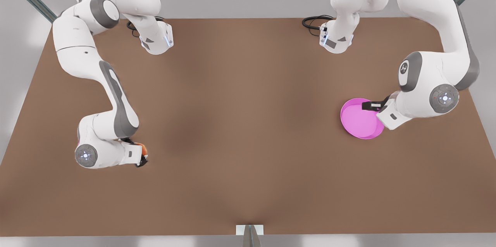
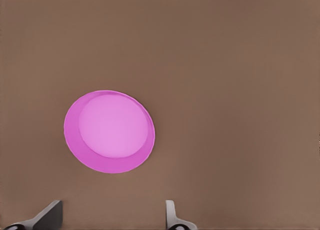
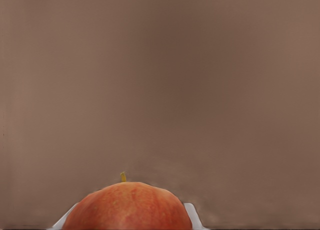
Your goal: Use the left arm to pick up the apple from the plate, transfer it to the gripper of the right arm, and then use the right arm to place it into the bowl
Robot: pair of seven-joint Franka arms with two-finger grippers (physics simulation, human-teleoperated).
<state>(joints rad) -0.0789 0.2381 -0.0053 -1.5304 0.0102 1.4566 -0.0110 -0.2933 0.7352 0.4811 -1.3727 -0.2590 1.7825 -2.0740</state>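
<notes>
Near the table's (image 1: 248,131) edge on the front view's left, the right gripper (image 1: 142,157) meets the apple (image 1: 143,148); I cannot tell its grip. Toward the opposite edge, the left gripper (image 2: 113,205), fingers spread, hangs over the pink plate (image 1: 358,123). The arms' roles look right for the task. The right wrist view adds the apple's stem (image 3: 123,176).

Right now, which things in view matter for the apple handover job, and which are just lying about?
Job:
apple
white edge beside it, a finger of the right gripper
pink plate
left gripper, open above the plate
right gripper, by the apple

Lying about:
black cables at the table's far edge
white bracket at its near edge
</notes>
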